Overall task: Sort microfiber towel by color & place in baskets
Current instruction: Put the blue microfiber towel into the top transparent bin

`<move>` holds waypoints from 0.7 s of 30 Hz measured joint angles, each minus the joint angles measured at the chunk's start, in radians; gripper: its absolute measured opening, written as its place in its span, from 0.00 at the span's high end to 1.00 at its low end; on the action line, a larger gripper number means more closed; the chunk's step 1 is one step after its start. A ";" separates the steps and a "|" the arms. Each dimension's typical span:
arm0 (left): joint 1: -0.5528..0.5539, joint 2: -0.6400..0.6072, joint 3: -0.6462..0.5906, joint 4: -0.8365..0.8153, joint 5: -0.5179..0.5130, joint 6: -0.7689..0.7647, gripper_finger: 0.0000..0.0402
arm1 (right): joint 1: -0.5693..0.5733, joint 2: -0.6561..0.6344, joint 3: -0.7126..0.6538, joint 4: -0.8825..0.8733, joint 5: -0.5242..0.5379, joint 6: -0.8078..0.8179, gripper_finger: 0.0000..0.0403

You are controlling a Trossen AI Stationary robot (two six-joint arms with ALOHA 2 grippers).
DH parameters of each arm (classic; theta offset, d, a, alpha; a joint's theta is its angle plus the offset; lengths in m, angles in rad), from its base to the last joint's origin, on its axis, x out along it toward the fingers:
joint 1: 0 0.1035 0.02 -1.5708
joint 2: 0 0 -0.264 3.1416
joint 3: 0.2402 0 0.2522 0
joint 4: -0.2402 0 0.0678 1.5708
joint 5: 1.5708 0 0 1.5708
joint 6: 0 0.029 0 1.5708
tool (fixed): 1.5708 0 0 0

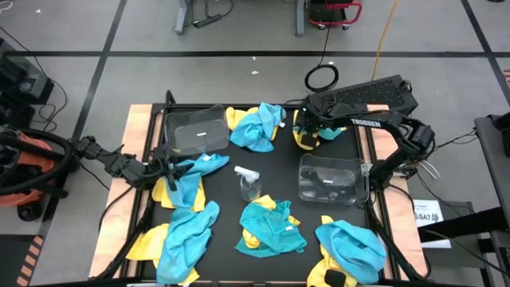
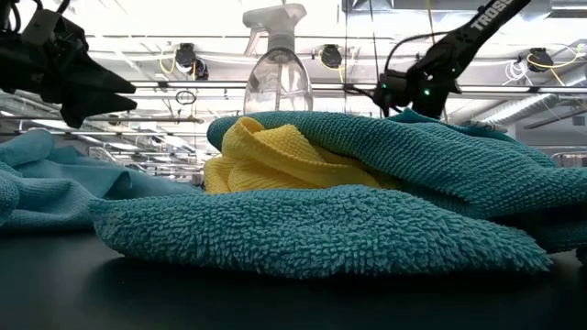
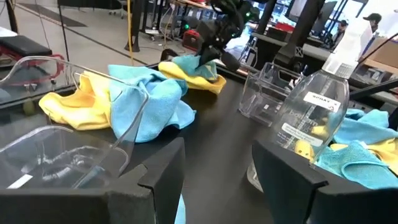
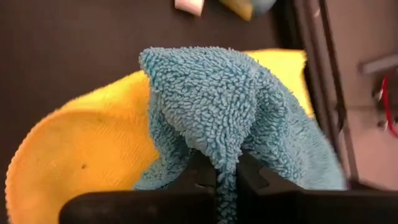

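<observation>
Looped, fuzzy terry pile on the blue towel [image 4: 230, 106] pinched up between matt black plastic fingers [image 4: 199, 180] of the right gripper [image 4: 225, 180]. Finer, flatter weave on the yellow towel [image 4: 74, 149] beneath it. Same shaggy pile on the blue cloth [image 2: 321, 225] up front, waffle-like ribbing on the yellow cloth [image 2: 275, 156] folded inside. Clear, glossy plastic in both baskets [image 1: 195, 131] [image 1: 333, 179] and the spray bottle [image 1: 249, 183], with a white paper label. Smooth matt black on the table [image 1: 279, 163], bare pale wood along its edges.

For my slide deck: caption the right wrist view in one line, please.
Right hand shut on a blue towel, pinching it into a peak above a yellow towel.
</observation>
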 joint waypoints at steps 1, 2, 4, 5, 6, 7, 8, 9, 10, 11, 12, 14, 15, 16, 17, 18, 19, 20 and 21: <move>0.000 0.000 0.000 0.000 -0.001 0.000 0.51 | 0.004 -0.005 0.009 -0.007 -0.003 0.000 1.00; 0.000 0.000 0.000 0.003 -0.005 0.000 0.51 | 0.012 -0.010 0.019 -0.018 -0.004 0.000 1.00; 0.000 0.000 0.000 0.022 -0.024 -0.002 0.51 | 0.028 -0.013 0.051 -0.018 -0.003 0.001 1.00; 0.000 0.000 0.000 0.031 -0.026 -0.004 0.51 | 0.035 -0.015 0.065 -0.024 -0.003 0.002 1.00; 0.000 0.000 0.000 0.032 -0.027 -0.004 0.51 | 0.043 -0.017 0.080 -0.044 -0.003 0.002 1.00; 0.000 0.000 0.000 0.028 -0.026 -0.005 0.51 | 0.051 -0.019 0.094 -0.058 -0.003 0.002 1.00; 0.000 0.000 0.000 0.028 -0.026 -0.005 0.51 | 0.059 -0.019 0.112 -0.059 -0.003 0.002 1.00; 0.000 0.000 0.000 0.029 -0.026 -0.005 0.51 | 0.068 -0.019 0.130 -0.061 -0.003 0.002 1.00; 0.000 0.000 0.000 0.028 -0.026 -0.005 0.51 | 0.074 -0.019 0.146 -0.070 -0.003 0.002 1.00; 0.000 0.000 0.000 0.027 -0.026 -0.005 0.51 | 0.080 -0.019 0.162 -0.082 -0.003 0.002 1.00; 0.000 0.000 0.000 0.027 -0.026 -0.005 0.51 | 0.087 -0.019 0.179 -0.088 -0.003 0.001 1.00; 0.000 0.000 0.000 0.028 -0.027 -0.005 0.51 | 0.101 -0.019 0.212 -0.099 -0.001 -0.005 1.00; 0.000 0.000 0.000 0.029 -0.026 -0.005 0.51 | 0.106 -0.019 0.231 -0.109 0.001 -0.010 1.00; 0.000 0.000 0.000 0.034 -0.027 -0.005 0.51 | 0.112 -0.019 0.250 -0.121 0.002 -0.015 1.00; 0.000 0.000 0.000 0.043 -0.028 -0.005 0.51 | 0.117 -0.019 0.273 -0.136 0.002 -0.020 1.00; -0.001 0.000 0.000 0.054 -0.030 -0.005 0.51 | 0.121 -0.019 0.294 -0.152 0.005 -0.022 1.00; -0.001 0.000 0.000 0.069 -0.030 -0.004 0.51 | 0.125 -0.019 0.316 -0.166 0.010 -0.023 1.00; -0.001 0.000 0.000 0.090 -0.030 0.004 0.51 | 0.130 -0.019 0.339 -0.175 0.021 -0.024 1.00; -0.001 0.000 0.000 0.113 -0.031 0.024 0.51 | 0.135 -0.018 0.362 -0.184 0.032 -0.026 1.00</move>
